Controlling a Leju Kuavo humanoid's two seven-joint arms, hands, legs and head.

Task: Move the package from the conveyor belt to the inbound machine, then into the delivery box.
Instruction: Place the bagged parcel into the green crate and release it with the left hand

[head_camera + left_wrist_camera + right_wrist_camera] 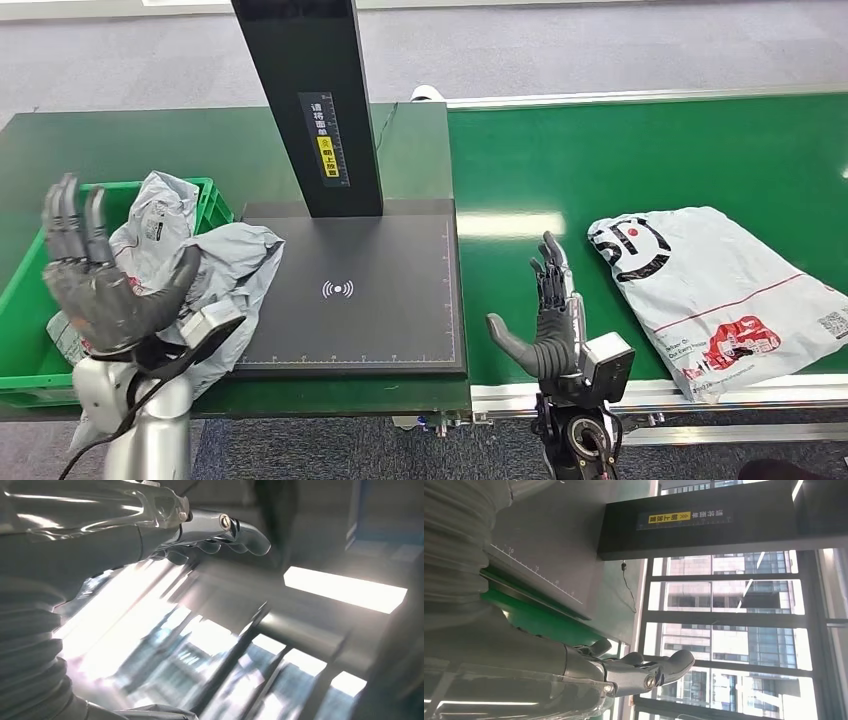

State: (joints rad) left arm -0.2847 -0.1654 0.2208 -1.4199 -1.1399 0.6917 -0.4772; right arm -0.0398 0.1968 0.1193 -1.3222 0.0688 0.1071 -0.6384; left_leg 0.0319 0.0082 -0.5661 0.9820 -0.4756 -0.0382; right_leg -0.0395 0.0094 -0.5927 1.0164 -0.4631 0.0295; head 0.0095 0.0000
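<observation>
Silver arms, dark grey fingers [73, 232], black wrist cables

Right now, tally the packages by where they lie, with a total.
On the belt: 1, the white package.
In the green box: 2 grey packages, one hanging over its rim.
On the scanner pad: 0.
Total: 3.

A grey carpeted floor [600, 50] runs beyond the far edge of the dark green tabletop [120, 140]. Tall windows [729, 620] in the right wrist view look out on high-rise buildings [704, 575], with a thin dark cable [628, 587] lying on the tabletop.
</observation>
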